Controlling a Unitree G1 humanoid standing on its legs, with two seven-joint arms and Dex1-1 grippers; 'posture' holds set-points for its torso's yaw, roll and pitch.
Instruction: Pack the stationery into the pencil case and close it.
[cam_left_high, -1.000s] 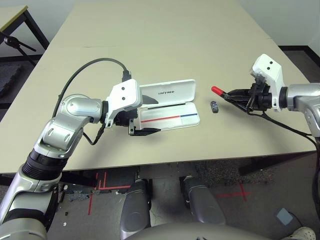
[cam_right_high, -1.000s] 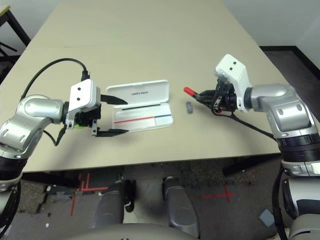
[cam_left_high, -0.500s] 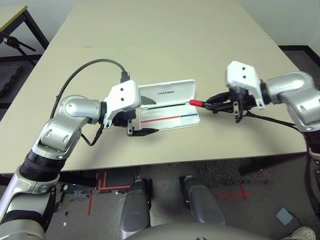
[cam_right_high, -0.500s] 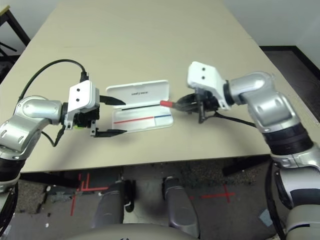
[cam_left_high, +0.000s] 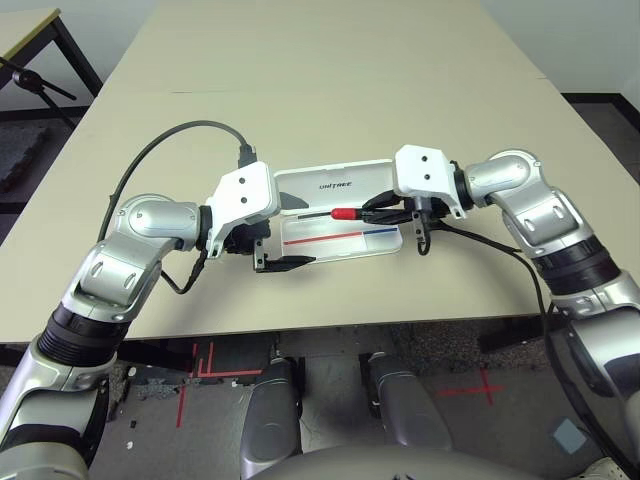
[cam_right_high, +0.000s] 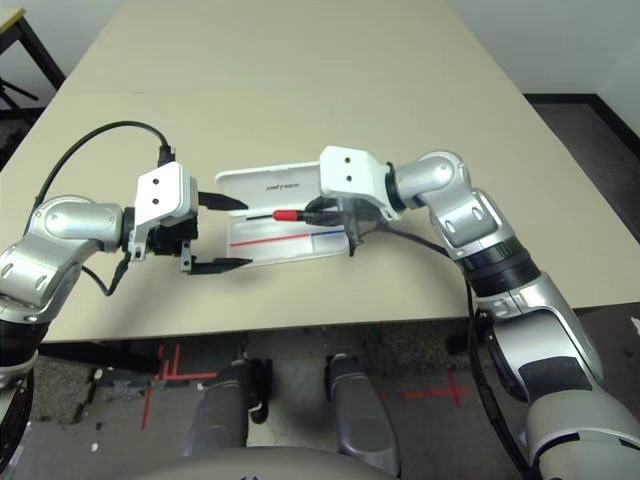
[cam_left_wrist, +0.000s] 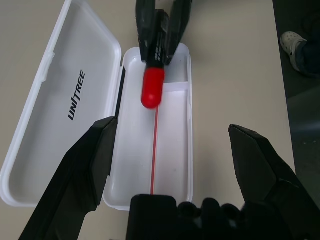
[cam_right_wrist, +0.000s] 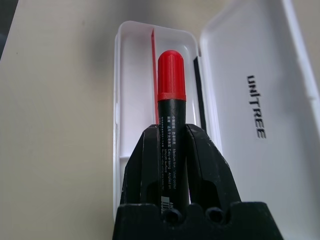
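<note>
The white pencil case lies open at mid-table, its "UNITREE" lid folded flat on the far side. My right gripper is shut on the black body of the marker, whose red end points left, just over the tray. The marker sits lengthwise above the tray's red line. My left gripper stands open at the case's left end, one finger on each side of it. The left wrist view looks along the tray at the marker. The green-and-white bar and the grey piece are hidden.
The beige table stretches wide behind the case, and its front edge runs close below the arms. A black cable loops above my left forearm. A second table's corner shows at far left.
My right gripper has carried the marker leftward from the table right of the case to above the tray. The left gripper has stayed at the case's left end.
</note>
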